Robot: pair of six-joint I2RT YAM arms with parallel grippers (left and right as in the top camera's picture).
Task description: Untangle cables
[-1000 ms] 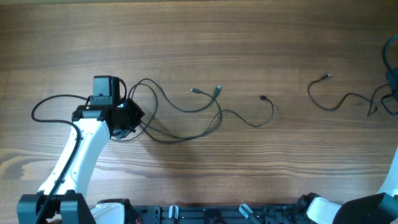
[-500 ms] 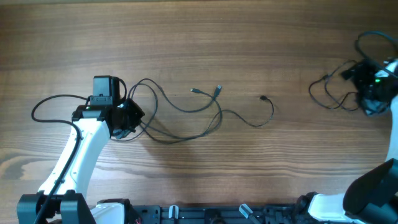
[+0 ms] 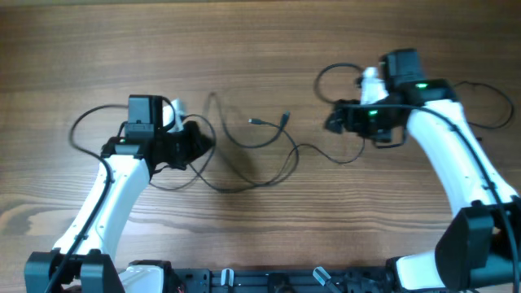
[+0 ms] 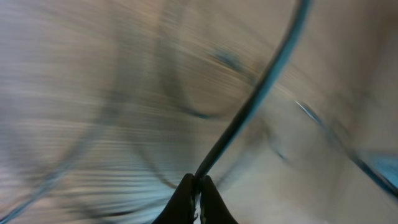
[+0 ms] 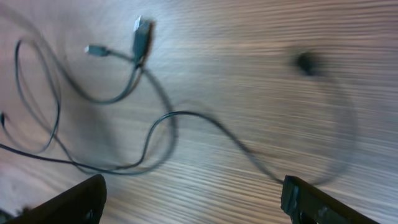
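- One wooden bench (image 3: pixel 260 49) fills all views.
- The left fingers (image 4: pixel 186 202) are pinched together on one strand of the cables (image 5: pixel 140 32), which rises from their tips.
- The right fingers (image 5: pixel 308 199) are spread wide and hold nothing. Loose strands lie ahead of them.

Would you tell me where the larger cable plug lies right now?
Overhead, the larger cable plug lies mid-frame, right of a smaller plug, between the left tool and the right tool.

Two robot arms (image 3: pixel 114 191) (image 3: pixel 456 155), one table (image 3: pixel 260 49) and three tiny plug ends (image 5: pixel 142 28) (image 5: pixel 93 50) (image 5: pixel 305 62) are counted, but the tangled cables (image 5: pixel 186 114) cannot be counted apart.
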